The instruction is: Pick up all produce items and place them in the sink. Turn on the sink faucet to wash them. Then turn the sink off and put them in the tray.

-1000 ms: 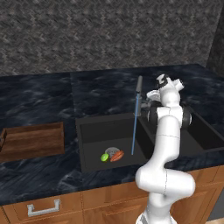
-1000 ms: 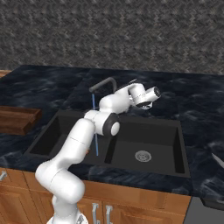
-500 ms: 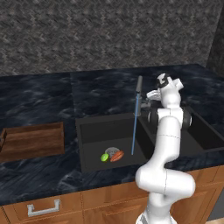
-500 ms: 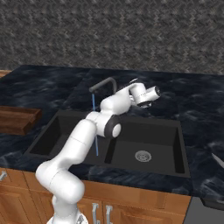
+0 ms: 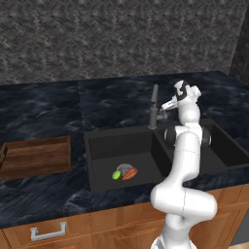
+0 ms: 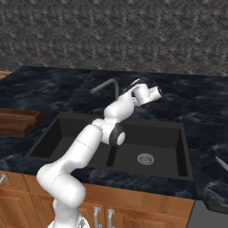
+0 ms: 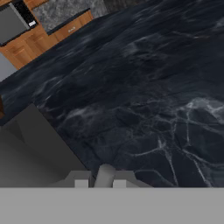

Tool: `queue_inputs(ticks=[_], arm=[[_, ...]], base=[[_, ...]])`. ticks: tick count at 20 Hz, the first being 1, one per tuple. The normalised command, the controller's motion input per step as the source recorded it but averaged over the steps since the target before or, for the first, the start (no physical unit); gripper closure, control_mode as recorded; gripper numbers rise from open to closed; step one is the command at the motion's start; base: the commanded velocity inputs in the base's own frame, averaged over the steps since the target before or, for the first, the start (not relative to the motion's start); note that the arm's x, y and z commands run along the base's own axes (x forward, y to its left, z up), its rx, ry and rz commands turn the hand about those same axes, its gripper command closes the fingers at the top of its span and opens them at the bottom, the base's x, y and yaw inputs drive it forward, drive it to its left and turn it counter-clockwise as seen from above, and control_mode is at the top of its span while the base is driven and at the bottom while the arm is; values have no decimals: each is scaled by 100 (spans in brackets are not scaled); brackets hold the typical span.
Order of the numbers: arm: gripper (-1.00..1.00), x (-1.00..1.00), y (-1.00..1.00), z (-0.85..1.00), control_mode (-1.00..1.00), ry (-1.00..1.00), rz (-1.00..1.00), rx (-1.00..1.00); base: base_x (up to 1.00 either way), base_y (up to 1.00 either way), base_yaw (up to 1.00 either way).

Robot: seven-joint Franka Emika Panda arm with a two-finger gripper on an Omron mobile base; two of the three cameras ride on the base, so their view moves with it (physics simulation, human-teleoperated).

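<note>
The gripper (image 5: 165, 105) is up at the back of the sink (image 5: 97, 146), just beside the faucet (image 5: 153, 107), with its two fingertips (image 7: 83, 180) standing apart, a grey part of the faucet in the gap between them, and nothing clamped in them. In the hand view the tips point across the dark marbled counter (image 7: 144, 87), and a grey slanted shape, hard to tell apart, rises on their left. In the right base view the gripper (image 6: 132, 84) sits to the right of the faucet's (image 6: 106, 85) upright stem; whether it touches the stem or lever cannot be told from any view.

Well below and in front of the gripper, on the floor of the left basin, lie the two pieces of produce: the carrot (image 5: 130, 173) and the lime (image 5: 116, 175), touching or nearly so, right by the round drain (image 5: 124, 167). The other basin holds its own drain (image 6: 145, 158), below the gripper and toward the robot.

The wooden tray (image 5: 34, 156) rests on the counter far off to the gripper's left, beyond the left basin, well apart from the produce
</note>
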Motion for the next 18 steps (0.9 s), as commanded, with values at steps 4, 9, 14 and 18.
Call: queue_inputs(ticks=[4,9,14,18], arm=[[100,12,75,-12,-100,-1,21,-1],[100,0,12,-4,-100,2,2,-2],[-100,-20,-9,0,-100,-4,-1,0],[-100,-61,-3,2,-100,-8,-8,0]], base=[[0,0,0],[0,0,0],[0,0,0],[0,0,0]])
